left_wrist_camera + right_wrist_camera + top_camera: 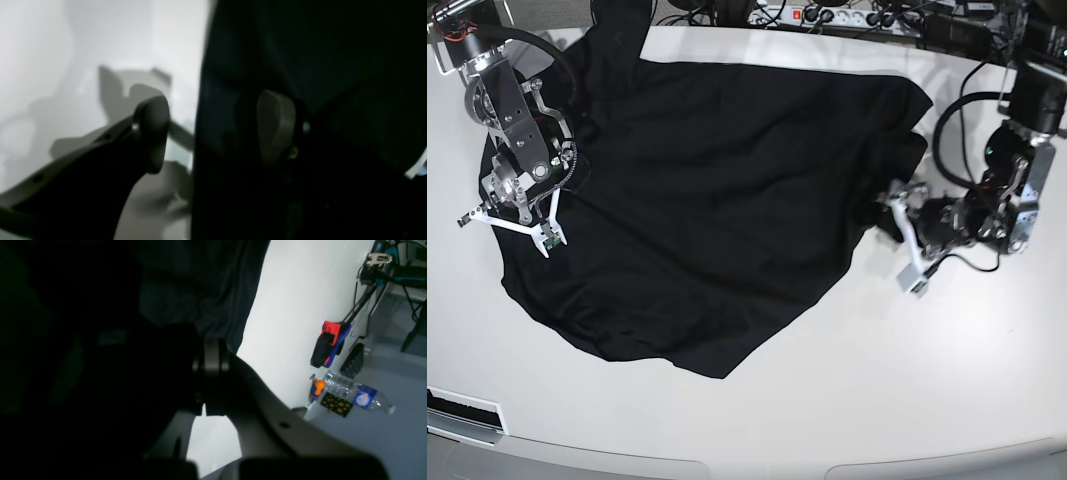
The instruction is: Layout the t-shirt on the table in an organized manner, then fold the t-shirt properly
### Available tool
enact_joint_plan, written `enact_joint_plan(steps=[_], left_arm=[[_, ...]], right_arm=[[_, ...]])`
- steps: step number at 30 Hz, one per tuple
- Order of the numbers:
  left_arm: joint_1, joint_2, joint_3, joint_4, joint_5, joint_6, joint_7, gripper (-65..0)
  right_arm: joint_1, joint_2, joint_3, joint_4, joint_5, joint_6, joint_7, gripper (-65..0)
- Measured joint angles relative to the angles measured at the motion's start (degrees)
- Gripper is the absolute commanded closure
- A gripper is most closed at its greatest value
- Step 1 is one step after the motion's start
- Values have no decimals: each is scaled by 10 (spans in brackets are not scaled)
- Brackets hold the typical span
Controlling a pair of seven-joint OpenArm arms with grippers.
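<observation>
Lying spread on the table, black t-shirt — plain (no legible print)

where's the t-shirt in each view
Left wrist: the t-shirt fills the right half, one finger of the open left claw over it.
Right wrist: it covers the top and left, dark behind the shut right claw.
Base: spread across the centre.
Shared landmark: the white table, bordering the shirt's edge in every view.
</observation>
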Motion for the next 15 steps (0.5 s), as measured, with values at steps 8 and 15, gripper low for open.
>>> enact_joint_plan(steps=[8,15], left_arm=[[-36,26,1,-9,-4,-10,25,0],[-109,27,0,9,-92,-78,108,0]], right_arm=[[0,0,0,0,14,-4,17,0],[0,-2,0,0,117,27,52,0]])
